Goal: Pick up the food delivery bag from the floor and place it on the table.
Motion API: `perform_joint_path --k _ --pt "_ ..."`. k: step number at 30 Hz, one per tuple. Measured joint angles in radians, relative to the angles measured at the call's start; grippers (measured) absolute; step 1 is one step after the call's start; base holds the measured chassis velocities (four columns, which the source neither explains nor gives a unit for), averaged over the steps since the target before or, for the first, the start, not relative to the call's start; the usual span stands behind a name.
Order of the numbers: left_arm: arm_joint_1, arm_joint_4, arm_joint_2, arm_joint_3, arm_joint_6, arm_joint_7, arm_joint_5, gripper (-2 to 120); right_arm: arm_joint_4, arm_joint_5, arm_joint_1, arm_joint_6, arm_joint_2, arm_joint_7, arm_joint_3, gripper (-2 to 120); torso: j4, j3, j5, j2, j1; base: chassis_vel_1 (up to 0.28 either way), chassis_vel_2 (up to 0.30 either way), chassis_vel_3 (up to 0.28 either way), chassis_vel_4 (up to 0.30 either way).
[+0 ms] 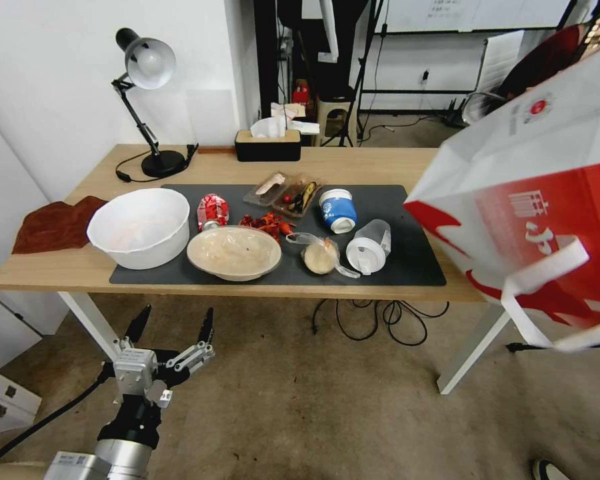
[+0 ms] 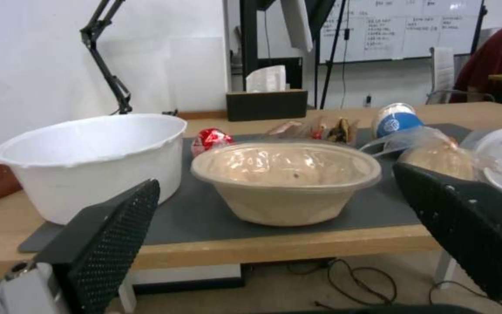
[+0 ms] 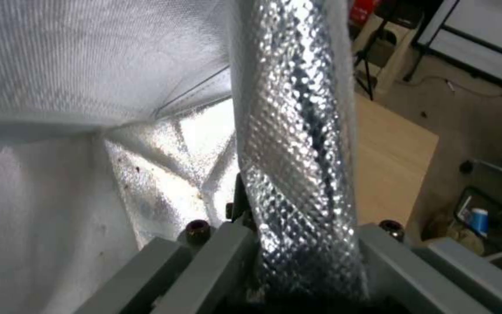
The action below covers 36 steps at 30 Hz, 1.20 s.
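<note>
The food delivery bag [image 1: 547,200], red and white with a white strap handle [image 1: 547,267], hangs tilted in the air over the right end of the table [image 1: 380,163]. In the right wrist view its silver foil wall [image 3: 292,131] runs between the fingers of my right gripper [image 3: 297,244], which is shut on the bag's edge. The bag's foil inside [image 3: 88,87] lies open beside it. My left gripper [image 1: 175,327] is open and holds nothing. It hangs low in front of the table's front edge, and from there [image 2: 274,179] it faces the bowls.
On the dark mat [image 1: 407,260] stand a white tub [image 1: 140,227], a beige lidded bowl [image 1: 233,252], a small clear bag of food [image 1: 320,257], two tipped cups [image 1: 337,210] and food trays. A lamp [image 1: 150,67] and tissue box [image 1: 268,143] stand at the back. Cables [image 1: 373,317] lie underneath.
</note>
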<state>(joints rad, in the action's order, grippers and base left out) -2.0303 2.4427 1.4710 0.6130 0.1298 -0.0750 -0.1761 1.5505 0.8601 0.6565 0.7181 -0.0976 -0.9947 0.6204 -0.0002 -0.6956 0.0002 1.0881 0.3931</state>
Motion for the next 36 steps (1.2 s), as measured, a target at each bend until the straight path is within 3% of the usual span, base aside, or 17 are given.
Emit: perform_joint_path --k 5,8,9,12,13,17,28,31,35,36 --pt "-0.009 0.001 0.009 -0.021 0.003 -0.001 0.025 100 -0.063 -0.022 -0.015 0.0 -0.019 0.009 -0.037 0 0.0 0.0 0.0001 0.0 0.0 0.0 0.0 0.0 0.0" --pt "-0.017 -0.001 0.023 -0.04 0.009 -0.003 0.057 100 -0.128 -0.039 -0.195 0.001 -0.075 0.032 -0.281 0 0.0 0.0 0.0008 0.0 0.0 0.0 0.0 0.0 0.0" --pt "-0.017 -0.001 0.023 -0.04 0.009 -0.003 0.057 100 -0.128 -0.039 -0.195 0.001 -0.075 0.032 -0.281 0 0.0 0.0 0.0008 0.0 0.0 0.0 0.0 0.0 0.0" --pt "-0.027 -0.003 0.03 -0.053 0.017 -0.005 0.079 100 -0.17 -0.066 -0.35 0.001 -0.114 0.048 -0.435 0 0.0005 0.0 0.0 0.0 0.0 0.0 0.0 0.0 0.0" --pt "-0.027 -0.003 0.03 -0.053 0.017 -0.005 0.079 100 -0.17 -0.066 -0.35 0.001 -0.114 0.048 -0.435 0 0.0005 0.0 0.0 0.0 0.0 0.0 0.0 0.0 0.0" --pt "-0.034 -0.008 0.039 -0.059 0.027 -0.007 0.097 100 -0.243 -0.111 -0.539 0.001 -0.18 0.07 -0.594 0 0.0002 0.0 -0.0003 0.0 0.0 0.0 0.0 0.0 0.0" --pt "-0.025 -0.02 0.042 -0.052 0.027 -0.01 0.093 100 -0.321 -0.209 -0.611 -0.001 -0.258 0.08 -0.676 0 0.0003 0.0 -0.0003 0.0 0.0 0.0 0.0 0.0 0.0" --pt "-0.023 -0.024 0.042 -0.052 0.027 -0.011 0.093 100 -0.329 -0.215 -0.611 -0.001 -0.264 0.085 -0.677 4 0.0002 0.0 -0.0003 0.0 0.0 0.0 0.0 0.0 0.0" --pt "-0.018 -0.03 0.04 -0.053 0.027 -0.012 0.092 100 -0.353 -0.215 -0.614 -0.002 -0.284 0.104 -0.675 27 0.0 0.0 -0.0002 0.0 0.0 0.0 0.0 0.0 0.0" --pt "-0.018 -0.03 0.04 -0.053 0.027 -0.012 0.092 100 -0.353 -0.215 -0.614 -0.002 -0.284 0.104 -0.675 27 0.0 0.0 -0.0002 0.0 0.0 0.0 0.0 0.0 0.0"
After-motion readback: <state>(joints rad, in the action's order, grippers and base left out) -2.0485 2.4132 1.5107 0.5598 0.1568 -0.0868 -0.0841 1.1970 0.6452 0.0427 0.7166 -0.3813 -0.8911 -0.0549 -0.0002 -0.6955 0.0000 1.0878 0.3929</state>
